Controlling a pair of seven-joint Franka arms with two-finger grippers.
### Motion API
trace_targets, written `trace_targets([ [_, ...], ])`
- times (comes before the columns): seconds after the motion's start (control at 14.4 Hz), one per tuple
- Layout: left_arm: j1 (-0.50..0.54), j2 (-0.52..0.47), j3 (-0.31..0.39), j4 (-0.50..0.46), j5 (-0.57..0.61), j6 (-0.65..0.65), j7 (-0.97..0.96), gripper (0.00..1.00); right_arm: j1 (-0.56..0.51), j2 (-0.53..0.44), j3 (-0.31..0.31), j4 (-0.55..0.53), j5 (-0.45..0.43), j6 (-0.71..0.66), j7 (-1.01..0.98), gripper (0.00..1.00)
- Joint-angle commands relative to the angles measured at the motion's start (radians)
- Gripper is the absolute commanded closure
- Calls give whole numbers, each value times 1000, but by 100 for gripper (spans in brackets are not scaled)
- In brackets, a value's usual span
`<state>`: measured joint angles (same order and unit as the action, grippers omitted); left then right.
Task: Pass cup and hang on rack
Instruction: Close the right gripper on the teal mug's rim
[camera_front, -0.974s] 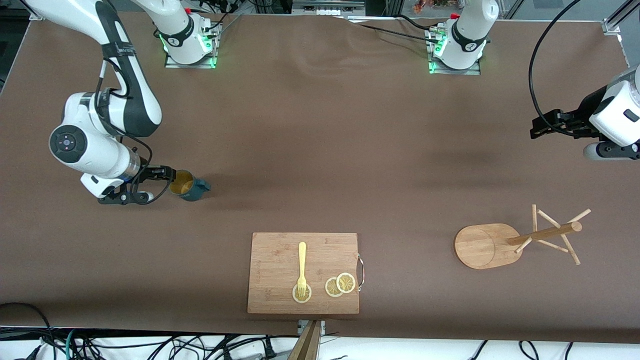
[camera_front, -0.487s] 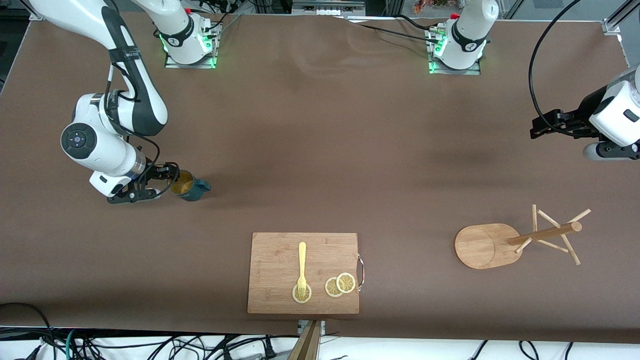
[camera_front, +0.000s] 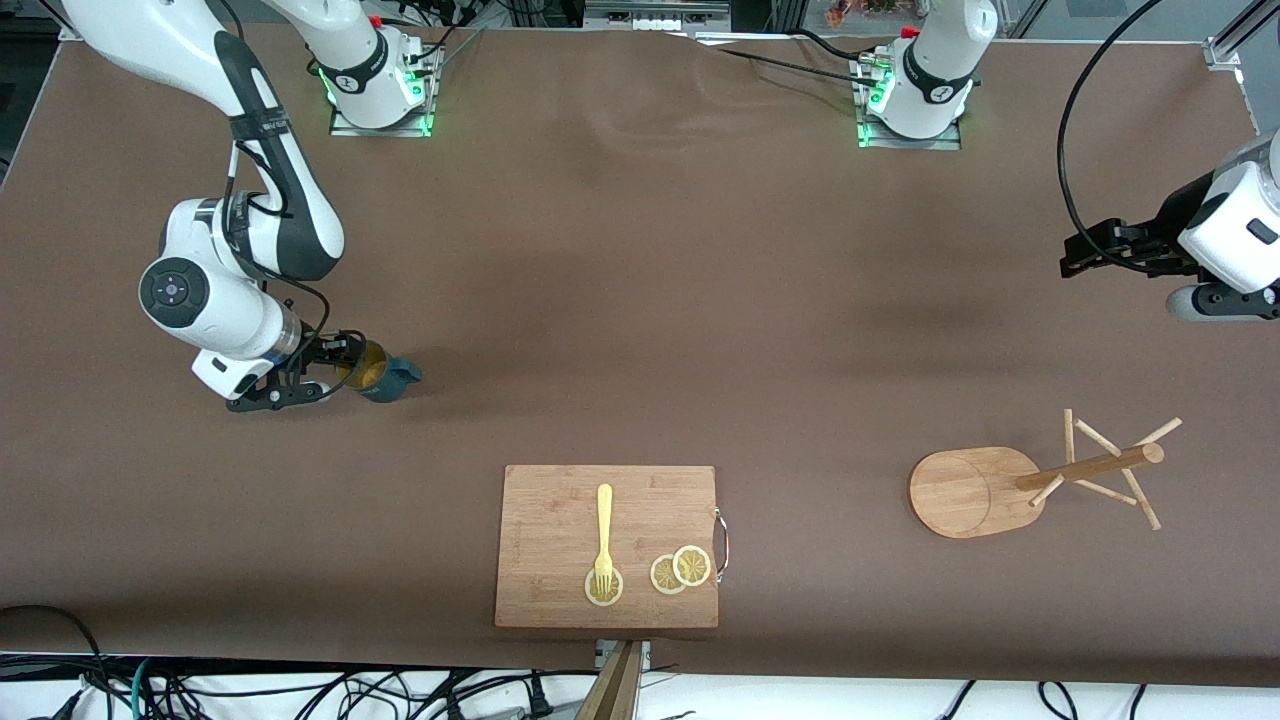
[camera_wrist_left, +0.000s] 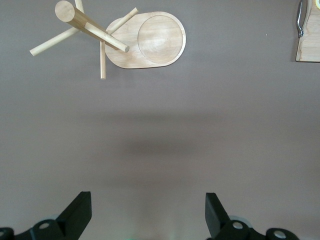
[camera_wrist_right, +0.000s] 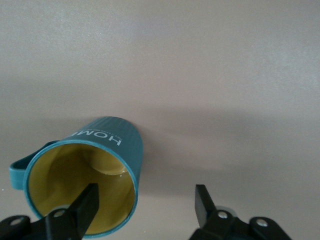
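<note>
2 arms: the right gripper stands wide open at the cup, 1 finger inside its rim, handle pointing away. Cup sits toward the right arm's end. Left gripper, open, waits near the rack.

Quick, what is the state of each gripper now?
Left gripper: open, holding nothing, over bare table near the light wooden mug rack.
Right gripper: open, one finger inside the ribbed teal-blue cup.
</note>
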<state>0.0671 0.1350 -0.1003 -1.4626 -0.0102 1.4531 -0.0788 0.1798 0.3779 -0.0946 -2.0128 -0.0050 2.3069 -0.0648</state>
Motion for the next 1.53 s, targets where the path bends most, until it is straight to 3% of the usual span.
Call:
trace_targets([
  [0.0,2,-14,1,-15,1,0,10,0,-3,3,6,-15,-6,22,-12,37],
  [0.21,0,-12,1,-15,-1,0,10,0,-3,13,7,-17,-3,29,-9,52],
  [0.77,2,-11,2,-13,-1,0,30,0,-2,18,10,-17,8,28,5,67],
  [1.11,7,0,2,-10,-1,0,31,0,-2,16,10,-14,22,17,7,100],
  [1.32,8,0,2,-10,-2,0,42,0,-2,13,19,9,22,5,0,100],
  [1.46,7,2,1,-10,-4,0,68,0,-2,9,42,61,23,-71,31,100],
])
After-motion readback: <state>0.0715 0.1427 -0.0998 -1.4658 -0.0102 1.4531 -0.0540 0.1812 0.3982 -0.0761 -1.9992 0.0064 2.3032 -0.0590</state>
